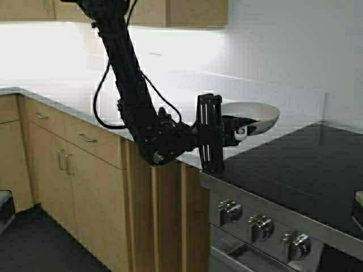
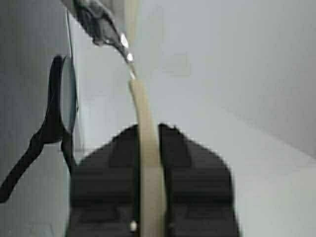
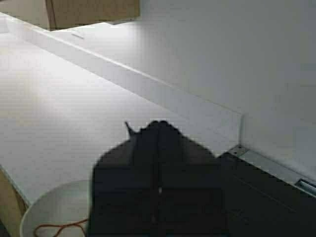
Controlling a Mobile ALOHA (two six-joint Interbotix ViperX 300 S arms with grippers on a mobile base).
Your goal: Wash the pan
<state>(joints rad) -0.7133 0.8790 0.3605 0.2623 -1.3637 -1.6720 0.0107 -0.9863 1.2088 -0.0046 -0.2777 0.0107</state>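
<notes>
The cream-white pan (image 1: 258,113) hangs in the air over the seam between the counter and the cooktop. My left gripper (image 1: 240,130) is shut on the pan's pale handle. In the left wrist view the handle (image 2: 147,163) runs edge-on between the closed jaws of that gripper (image 2: 148,129). My right gripper (image 3: 159,124) is shut and empty, above the pan. The pan's bowl (image 3: 52,210) shows below it with a thin orange-red looped line. The right arm does not show clearly in the high view.
A black glass cooktop (image 1: 306,164) with metal knobs (image 1: 262,226) lies to the right. A pale counter (image 1: 74,93) over wooden cabinets (image 1: 68,164) runs to the left. A white wall and backsplash (image 3: 163,91) stand behind. Upper cabinets (image 1: 187,11) hang above.
</notes>
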